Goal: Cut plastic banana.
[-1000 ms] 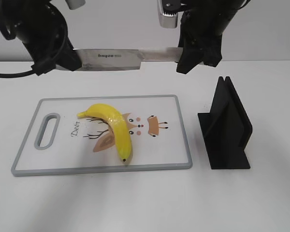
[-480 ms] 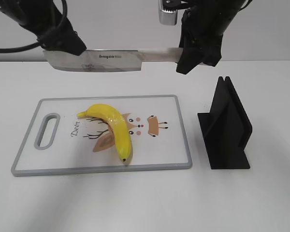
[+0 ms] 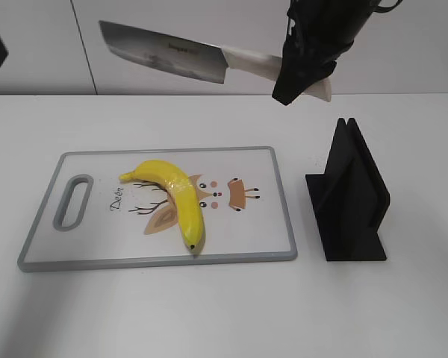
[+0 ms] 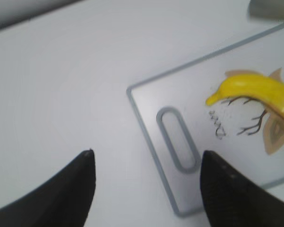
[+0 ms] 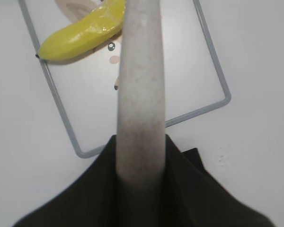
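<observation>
Our right gripper [image 3: 302, 71] clamps the knife [image 3: 209, 54] above the table's far edge. Our left gripper [image 4: 146, 189] gapes wide, empty. The banana [image 3: 175, 198] lies whole on the board [image 3: 261, 224].

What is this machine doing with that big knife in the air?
The right gripper holds a knife by its pale handle, with the blade raised above the table and tilted. The plastic banana lies whole and uncut on the cutting board. The left gripper is open and empty, over the table near the board's handle end. A black knife stand sits empty to the board's right.
</observation>
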Tool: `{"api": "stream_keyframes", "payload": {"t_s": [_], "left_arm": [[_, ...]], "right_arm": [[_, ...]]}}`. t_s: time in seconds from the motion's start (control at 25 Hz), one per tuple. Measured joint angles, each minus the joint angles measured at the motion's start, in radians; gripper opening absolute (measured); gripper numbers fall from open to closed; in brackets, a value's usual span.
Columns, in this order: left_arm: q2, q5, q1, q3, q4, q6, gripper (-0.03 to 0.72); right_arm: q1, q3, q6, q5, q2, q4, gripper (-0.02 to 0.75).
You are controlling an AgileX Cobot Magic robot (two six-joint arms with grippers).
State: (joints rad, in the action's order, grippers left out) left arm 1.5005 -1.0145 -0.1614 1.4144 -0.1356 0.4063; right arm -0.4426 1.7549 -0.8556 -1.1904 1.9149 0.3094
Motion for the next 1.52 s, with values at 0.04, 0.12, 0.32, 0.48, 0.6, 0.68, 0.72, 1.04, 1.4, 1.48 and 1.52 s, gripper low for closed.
{"api": "stream_keyframes", "payload": {"t_s": [0.04,0.12,0.32,0.48,0.6,0.68,0.72,1.04,1.4,1.48,1.52], "left_arm": [[-0.004,-0.055,0.011,0.000,0.023,-0.048,0.646],[-0.008,-0.151,0.035,0.000,0.055,-0.138,0.637],[-0.027,-0.198,0.057,-0.023,0.077,-0.214,0.623],[-0.111,-0.198,0.057,-0.119,0.059,-0.220,0.598],[-0.209,-0.199,0.057,-0.224,0.059,-0.221,0.585],[-0.288,-0.201,0.057,-0.291,0.059,-0.223,0.584],[-0.329,-0.201,0.057,-0.326,0.059,-0.224,0.584],[-0.676,-0.176,0.057,-0.580,0.059,-0.249,0.583],[-1.107,-0.156,0.057,-0.815,0.062,-0.249,0.583],[-1.195,-0.159,0.057,-0.856,0.063,-0.254,0.583],[-1.241,-0.159,0.057,-0.869,0.063,-0.260,0.583]], "right_arm": [[0.000,0.000,0.080,-0.002,0.000,0.000,0.167],[0.000,0.000,0.197,-0.020,-0.001,0.000,0.167],[0.000,-0.001,0.404,-0.028,-0.004,0.000,0.167],[0.000,-0.051,0.508,-0.028,-0.044,0.001,0.167],[0.000,-0.133,0.577,-0.028,-0.108,0.003,0.167],[0.000,-0.210,0.618,-0.001,-0.161,0.003,0.167],[0.000,-0.251,0.636,0.025,-0.194,0.003,0.167],[0.000,-0.525,0.842,0.188,-0.423,-0.023,0.167],[0.000,-0.684,1.111,0.195,-0.590,-0.202,0.167],[0.000,-0.703,1.140,0.190,-0.614,-0.226,0.167],[0.000,-0.712,1.150,0.186,-0.623,-0.230,0.167]]}}
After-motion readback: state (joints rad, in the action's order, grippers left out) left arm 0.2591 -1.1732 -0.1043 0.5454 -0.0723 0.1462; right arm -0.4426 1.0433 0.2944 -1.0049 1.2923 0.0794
